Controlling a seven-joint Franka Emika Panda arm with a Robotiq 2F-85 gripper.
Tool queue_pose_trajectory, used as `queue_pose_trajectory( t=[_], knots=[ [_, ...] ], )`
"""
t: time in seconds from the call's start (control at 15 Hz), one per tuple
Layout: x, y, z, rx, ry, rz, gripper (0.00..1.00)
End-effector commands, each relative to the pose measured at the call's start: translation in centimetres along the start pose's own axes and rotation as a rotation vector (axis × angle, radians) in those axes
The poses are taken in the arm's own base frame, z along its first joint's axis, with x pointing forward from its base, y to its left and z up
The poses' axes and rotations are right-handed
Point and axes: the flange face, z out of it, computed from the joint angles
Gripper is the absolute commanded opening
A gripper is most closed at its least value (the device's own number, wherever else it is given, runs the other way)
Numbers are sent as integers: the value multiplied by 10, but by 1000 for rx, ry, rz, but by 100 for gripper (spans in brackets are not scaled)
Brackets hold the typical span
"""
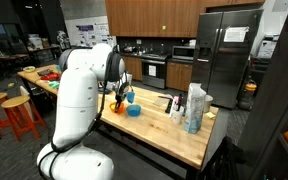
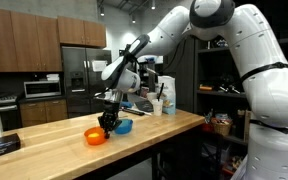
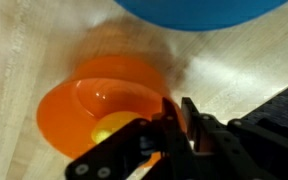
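1. Wrist view: gripper (image 3: 179, 118) is at the near rim of the orange bowl (image 3: 104, 100). Jaws are narrow, one finger inside the wall and one outside, so it looks pinched on the rim. A rim grip likely makes sense because the bowl is too wide to span. The yellowish patch inside the bowl is unclear. Blue bowl (image 3: 199, 10) sits just beyond, close by; whether it touches, I cannot tell. Both are on the wooden countertop (image 3: 24, 40).
2. In an exterior view, the arm reaches steeply down and the gripper (image 2: 108, 122) points at the counter. Orange bowl (image 2: 95, 137) is upright on the countertop (image 2: 154, 135), directly under the fingers. Blue bowl (image 2: 123, 126) is just beside it. Bottles (image 2: 162, 100) stand well apart, farther along the counter.
3. In an exterior view, the white arm body blocks much of the scene. Gripper (image 1: 121, 100) is low over the countertop (image 1: 164, 135), with an orange bowl (image 1: 118, 104) sliver showing at it and the blue bowl (image 1: 134, 110) next to it. Bottles (image 1: 194, 110) cluster at the far end, and the fridge (image 1: 224, 50) stands behind.
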Motion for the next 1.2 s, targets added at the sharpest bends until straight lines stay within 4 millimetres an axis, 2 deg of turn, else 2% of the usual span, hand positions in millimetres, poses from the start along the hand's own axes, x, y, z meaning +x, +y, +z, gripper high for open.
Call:
queue_pose_trajectory(
  t=[0.0, 0.4, 1.13],
  knots=[
    [-5, 4, -5, -23, -79, 0, 0],
    [-20, 4, -9, -55, -189, 73, 1],
    [-53, -7, -18, -95, -214, 305, 1]
  ],
)
